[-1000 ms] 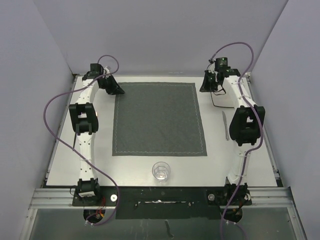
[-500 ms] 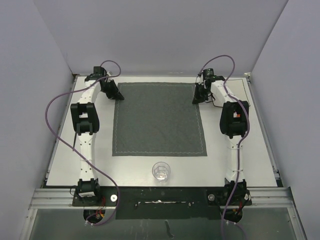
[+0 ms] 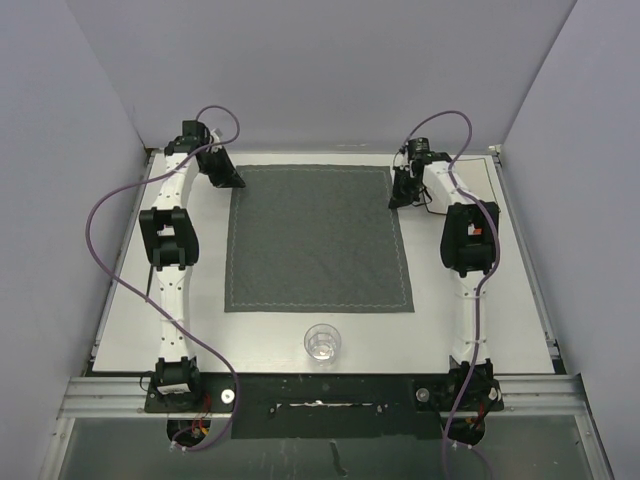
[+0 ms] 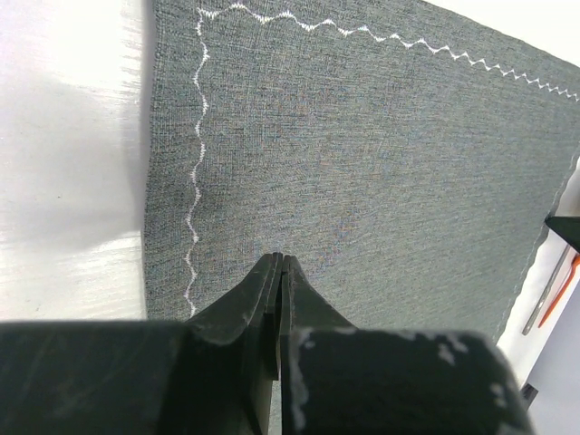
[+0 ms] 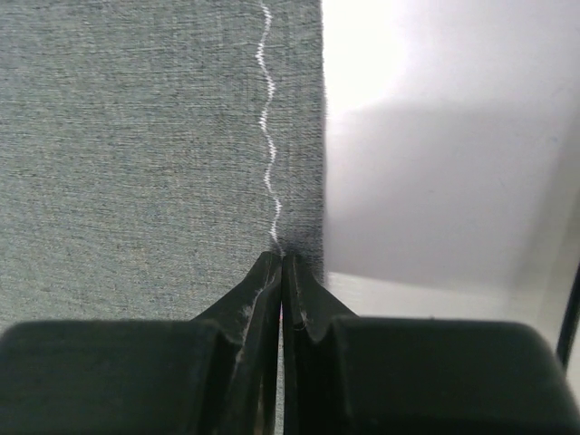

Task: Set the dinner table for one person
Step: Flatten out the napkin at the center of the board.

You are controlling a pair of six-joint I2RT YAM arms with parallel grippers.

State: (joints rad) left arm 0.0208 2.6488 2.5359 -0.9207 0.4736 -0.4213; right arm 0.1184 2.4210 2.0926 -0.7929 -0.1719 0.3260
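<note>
The white dinner table [image 3: 130, 300] carries a dark grey cloth placemat [image 3: 318, 238] with white zigzag stitching, lying flat at its middle. My left gripper [image 3: 236, 183] is at the placemat's far left corner. In the left wrist view its jaws [image 4: 282, 259] are shut, tips over the cloth just inside the stitched edge [image 4: 195, 181]. My right gripper [image 3: 396, 200] is at the placemat's far right edge. In the right wrist view it is shut [image 5: 282, 256], tips right at the cloth's stitched border [image 5: 268, 163]. I see no cloth lifted between either pair of jaws.
A clear drinking glass [image 3: 322, 341] stands upright on the table just in front of the placemat's near edge. A thin silver utensil [image 4: 541, 304] lies on the table beyond the placemat's right side, under my right arm. Grey walls enclose the table on three sides.
My right arm came down to the placemat's far right edge, now covering the silver utensil. My left gripper shifted slightly at the far left corner.
</note>
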